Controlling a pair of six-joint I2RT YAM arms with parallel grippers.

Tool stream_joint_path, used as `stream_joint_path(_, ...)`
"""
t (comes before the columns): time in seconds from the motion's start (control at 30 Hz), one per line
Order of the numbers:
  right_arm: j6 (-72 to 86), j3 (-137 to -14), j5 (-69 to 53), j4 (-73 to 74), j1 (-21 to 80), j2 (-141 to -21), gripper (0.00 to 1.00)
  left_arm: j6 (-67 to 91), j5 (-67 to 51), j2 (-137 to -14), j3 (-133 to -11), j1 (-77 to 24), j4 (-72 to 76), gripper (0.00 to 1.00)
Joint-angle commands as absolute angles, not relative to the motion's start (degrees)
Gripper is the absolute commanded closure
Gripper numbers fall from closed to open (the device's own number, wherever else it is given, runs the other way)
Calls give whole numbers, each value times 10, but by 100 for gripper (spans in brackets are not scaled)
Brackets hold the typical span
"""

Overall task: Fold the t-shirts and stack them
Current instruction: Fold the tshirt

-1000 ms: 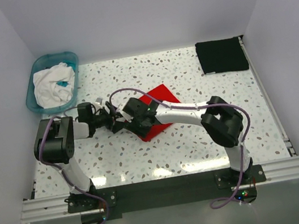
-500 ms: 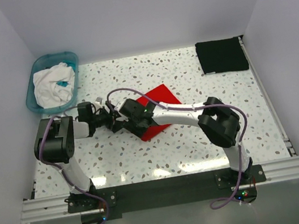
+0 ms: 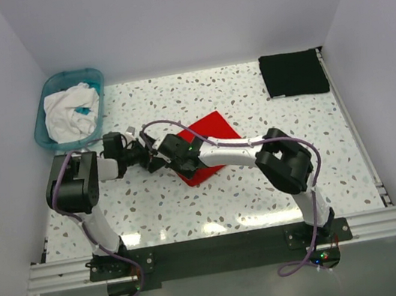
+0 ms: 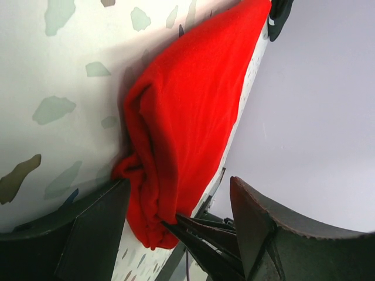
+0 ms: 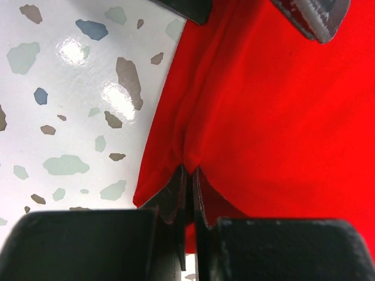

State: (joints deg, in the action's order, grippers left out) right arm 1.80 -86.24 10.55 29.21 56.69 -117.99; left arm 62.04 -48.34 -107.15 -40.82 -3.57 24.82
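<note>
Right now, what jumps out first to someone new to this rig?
The red shirt at centre: the right gripper is shut on a fold at its edge, and the left gripper is open at the same corner. At the far right lies a folded black shirt. At the far left is a teal basin holding white cloth.

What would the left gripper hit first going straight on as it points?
Probably the bunched edge of the bright red cloth t-shirt, just ahead between the left gripper's open fingers.
</note>
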Motion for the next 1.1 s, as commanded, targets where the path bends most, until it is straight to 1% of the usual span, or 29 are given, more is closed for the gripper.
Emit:
stream_joint_path(0.0,22,-866,101,298,573,-1150,100,612,-442,-1087,-424,-34,244,26)
stream_joint_path(0.4,4,-802,67,292,577,-1097,100,606,-432,-1085,-428,-31,234,26)
stream_joint_path(0.53,3,-802,59,288,578,-1118,100,603,-431,-1085,-430,-31,233,26)
stream_joint_path(0.6,6,-809,55,280,578,-1140,97,599,-429,-1084,-432,-31,230,26)
stream_joint_path(0.7,10,-826,45,280,577,-1159,75,592,-427,-1085,-443,-29,222,26)
stream_joint_path(0.8,11,-840,36,282,577,-1143,58,562,-422,-1096,-473,-25,187,26)
stream_joint_path(0.83,6,-845,34,283,576,-1136,48,548,-420,-1100,-487,-25,171,26)
stream_joint_path(0.9,4,-865,12,293,570,-1115,43,516,-417,-1120,-525,-25,139,26)
stream_joint_path(0.93,-16,-873,4,295,567,-1107,37,504,-416,-1128,-540,-24,128,26)
stream_joint_path(1.0,-32,-896,-37,309,550,-1081,31,475,-410,-1152,-587,-18,106,26)
stream_joint_path(1.03,-49,-903,-56,315,542,-1070,24,464,-408,-1162,-605,-15,99,26)
stream_joint_path(1.07,-58,-909,-78,317,519,-1057,21,441,-403,-1171,-644,-11,93,25)
